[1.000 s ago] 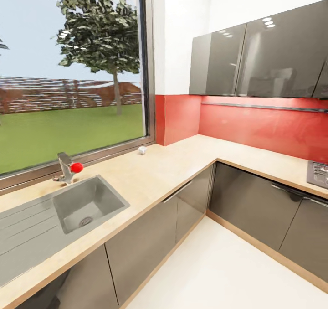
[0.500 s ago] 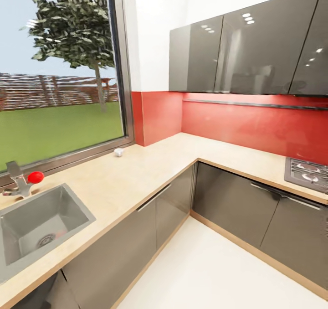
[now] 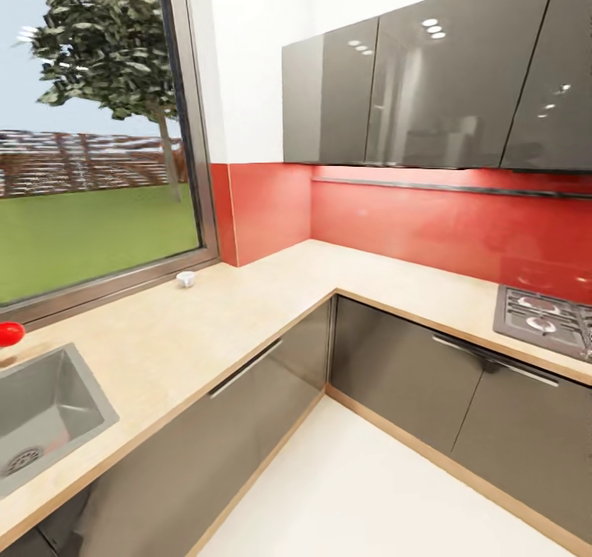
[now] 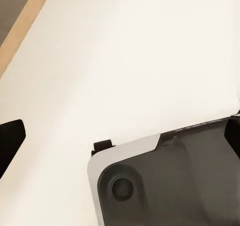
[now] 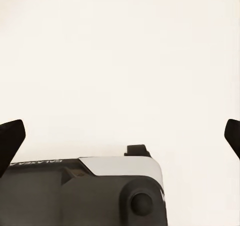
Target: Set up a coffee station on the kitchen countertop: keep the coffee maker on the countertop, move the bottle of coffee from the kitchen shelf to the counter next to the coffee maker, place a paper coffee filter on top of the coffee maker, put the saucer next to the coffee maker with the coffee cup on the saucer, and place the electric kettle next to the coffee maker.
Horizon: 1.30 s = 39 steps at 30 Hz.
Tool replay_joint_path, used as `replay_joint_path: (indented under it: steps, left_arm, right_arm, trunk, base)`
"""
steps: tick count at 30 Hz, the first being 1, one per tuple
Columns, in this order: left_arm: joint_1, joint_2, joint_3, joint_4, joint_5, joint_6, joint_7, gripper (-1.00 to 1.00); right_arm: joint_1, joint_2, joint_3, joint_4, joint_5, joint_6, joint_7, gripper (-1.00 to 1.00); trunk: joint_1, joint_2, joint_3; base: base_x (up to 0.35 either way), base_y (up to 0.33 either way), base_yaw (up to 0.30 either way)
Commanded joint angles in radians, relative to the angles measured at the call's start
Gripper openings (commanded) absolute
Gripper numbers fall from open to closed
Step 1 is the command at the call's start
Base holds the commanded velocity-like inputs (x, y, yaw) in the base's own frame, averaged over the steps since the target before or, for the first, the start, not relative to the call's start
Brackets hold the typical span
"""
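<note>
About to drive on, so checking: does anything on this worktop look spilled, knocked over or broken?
Nothing stands out. The light wood L-shaped worktop shows no spill; the tiny white cup stands upright near the window, and the steel sink and grey gas hob look intact.

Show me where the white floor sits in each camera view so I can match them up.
Head view: the white floor lies at lower right, below the cabinet fronts.
Left wrist view: the floor spreads out past the robot's grey base.
Right wrist view: the floor lies beyond the base.
Shared landmark: the wood plinth strip at the cabinets' foot, which also crosses a corner of the left wrist view.
</note>
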Motion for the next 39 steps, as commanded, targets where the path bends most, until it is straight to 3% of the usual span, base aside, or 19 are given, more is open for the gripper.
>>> replay_joint_path:
  steps: [1,15,23,25,27,28,30,31,35,39]
  left_arm:
    - [0.000,0.000,0.002,0.000,-0.009,-0.005,-0.001,1.00]
    - [0.000,0.001,0.003,0.000,-0.009,-0.005,-0.001,1.00]
    - [0.000,0.002,0.013,0.001,-0.006,-0.005,0.005,1.00]
    - [0.007,0.003,0.016,0.002,0.000,-0.004,0.047,1.00]
    - [0.012,0.008,0.019,0.049,0.009,-0.004,0.152,1.00]
    - [0.013,0.010,0.020,0.094,0.022,-0.004,0.209,1.00]
    - [0.013,0.014,0.020,0.149,0.050,-0.005,0.265,1.00]
    - [0.014,0.016,0.020,0.177,0.091,-0.005,0.287,1.00]
    - [0.014,0.014,0.018,0.214,0.181,-0.005,0.308,1.00]
    - [0.014,0.016,0.019,0.224,0.202,-0.002,0.312,1.00]
  right_arm:
    - [-0.001,0.000,0.009,0.000,-0.007,-0.002,-0.004,1.00]
    - [-0.001,0.001,0.009,0.000,-0.007,-0.002,-0.005,1.00]
    - [-0.001,0.002,0.009,0.000,-0.007,-0.002,-0.005,1.00]
    - [-0.001,0.002,0.009,0.000,-0.007,-0.002,-0.006,1.00]
    - [-0.001,0.002,0.009,0.000,-0.007,-0.002,-0.006,1.00]
    - [-0.001,0.002,0.009,0.000,-0.007,-0.002,-0.006,1.00]
    - [-0.001,0.002,0.009,0.000,-0.007,-0.002,-0.006,1.00]
    - [-0.001,0.002,0.009,0.000,-0.007,-0.002,-0.005,1.00]
    - [-0.001,0.003,0.009,0.000,-0.006,-0.002,-0.006,1.00]
    - [-0.001,0.002,0.009,0.000,-0.006,-0.002,-0.007,1.00]
  trunk:
    - [0.001,-0.001,-0.002]
    - [0.001,-0.001,-0.002]
    - [0.001,-0.001,-0.002]
    - [0.001,-0.001,-0.002]
    - [0.001,-0.001,-0.002]
    - [0.001,-0.001,-0.002]
    - [0.001,-0.001,-0.002]
    - [0.001,-0.001,-0.002]
    - [0.001,-0.001,-0.002]
    - [0.001,-0.001,-0.002]
  base:
    - [0.167,-0.251,0.000]
    - [0.167,-0.251,0.005]
    - [0.167,-0.252,0.228]
    - [0.167,-0.252,0.276]
    - [0.167,-0.251,0.277]
    - [0.167,-0.251,0.277]
    - [0.167,-0.252,0.278]
    - [0.167,-0.251,0.278]
    - [0.167,-0.251,0.278]
    - [0.167,-0.251,0.278]
